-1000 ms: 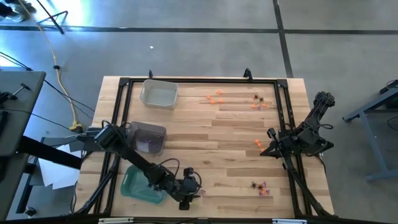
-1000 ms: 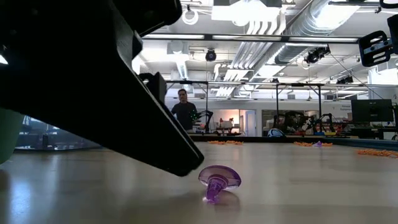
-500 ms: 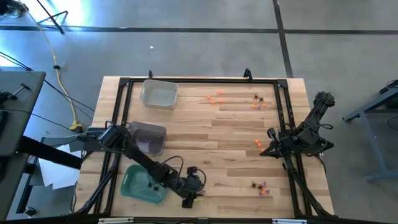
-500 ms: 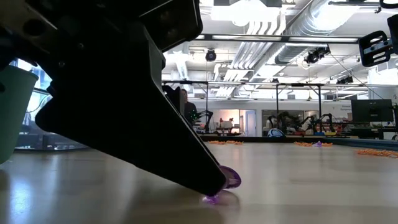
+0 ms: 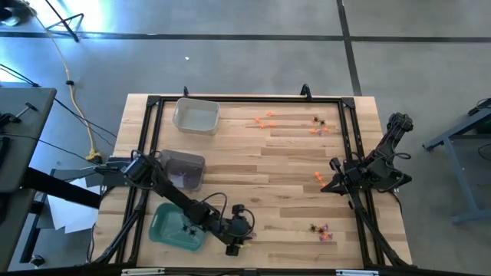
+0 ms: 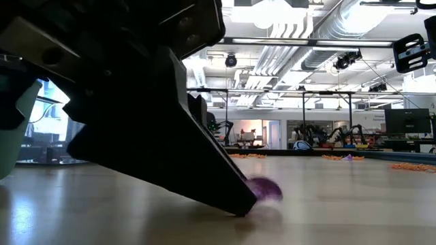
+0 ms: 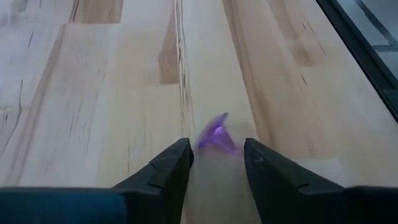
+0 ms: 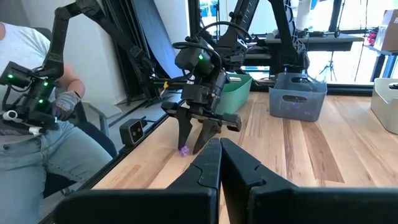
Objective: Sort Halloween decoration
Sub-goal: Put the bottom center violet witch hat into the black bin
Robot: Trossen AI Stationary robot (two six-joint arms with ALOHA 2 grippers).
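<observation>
Now the left gripper (image 7: 216,163), lower centre of the high view, has been narrowed around the purple trinket (image 7: 214,134), still apart, not yet clamped; pickup seems imminent.

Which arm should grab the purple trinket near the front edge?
Left. The left gripper is already down at the purple trinket, fingers either side. The right gripper waits shut far across the table.

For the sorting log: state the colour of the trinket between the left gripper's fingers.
Purple trinket; left wrist view shows it best.
</observation>
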